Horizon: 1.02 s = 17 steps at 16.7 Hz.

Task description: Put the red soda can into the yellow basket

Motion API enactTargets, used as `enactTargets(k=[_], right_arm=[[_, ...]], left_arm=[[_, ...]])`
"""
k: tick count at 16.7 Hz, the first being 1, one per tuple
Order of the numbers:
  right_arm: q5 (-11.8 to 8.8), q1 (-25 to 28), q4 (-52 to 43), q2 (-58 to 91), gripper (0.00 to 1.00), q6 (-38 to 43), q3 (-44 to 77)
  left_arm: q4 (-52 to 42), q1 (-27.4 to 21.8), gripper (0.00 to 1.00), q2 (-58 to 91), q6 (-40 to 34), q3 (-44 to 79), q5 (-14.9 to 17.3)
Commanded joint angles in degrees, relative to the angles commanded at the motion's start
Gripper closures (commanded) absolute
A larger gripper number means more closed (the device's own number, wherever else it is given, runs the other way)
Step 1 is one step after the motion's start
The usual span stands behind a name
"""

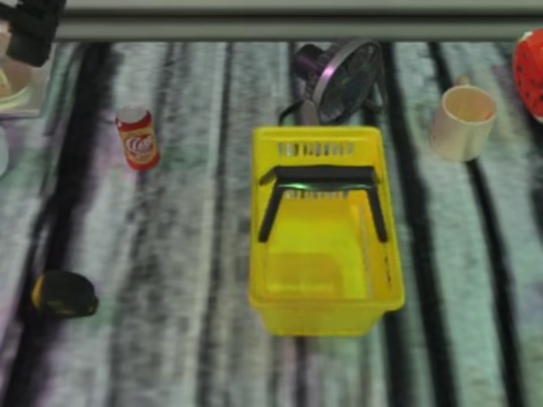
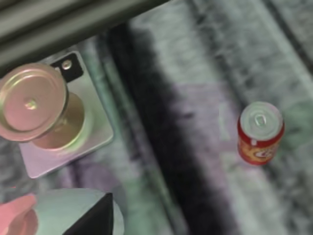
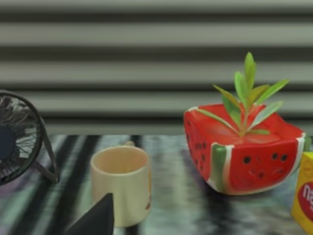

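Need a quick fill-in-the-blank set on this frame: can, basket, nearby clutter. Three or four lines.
1. The red soda can stands upright on the table, to the ____ of the yellow basket in the top view.
2. The basket's black handles are folded across its top, and its inside holds ____.
3. Behind the basket stands a small black ____.
4. The cream mug sits on the basket's ____ side.

Missing words: left; nothing; fan; right

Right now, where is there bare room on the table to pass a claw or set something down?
Free: the table between the can and the basket, and the strip right of the basket below the mug. The basket's floor is bare too. Crowded: the far edge, with fan, mug and red planter, and the far left corner.
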Motion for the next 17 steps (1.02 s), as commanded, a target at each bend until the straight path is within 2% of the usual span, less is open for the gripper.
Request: enactTargets(k=[6,10,14,17], right_arm=[[0.0,0.0,0.0,0.0,0.0,0.0,0.0],[0.0,0.0,0.0,0.0,0.0,0.0,0.0],[0.0,0.0,0.0,0.0,0.0,0.0,0.0],[0.0,0.0,0.0,0.0,0.0,0.0,0.0]], left_arm=[[-18.0,-2.1,0.0,33.0,8.5,31.3,0.6],[-27.7,-3.3,0.0,50.4,13.0,47.2,0.7],[-33.9,-4.0,0.0,61.5,15.9,56.8,0.7],[-35.4,-4.2,0.0,64.0,16.5,58.9,0.7]])
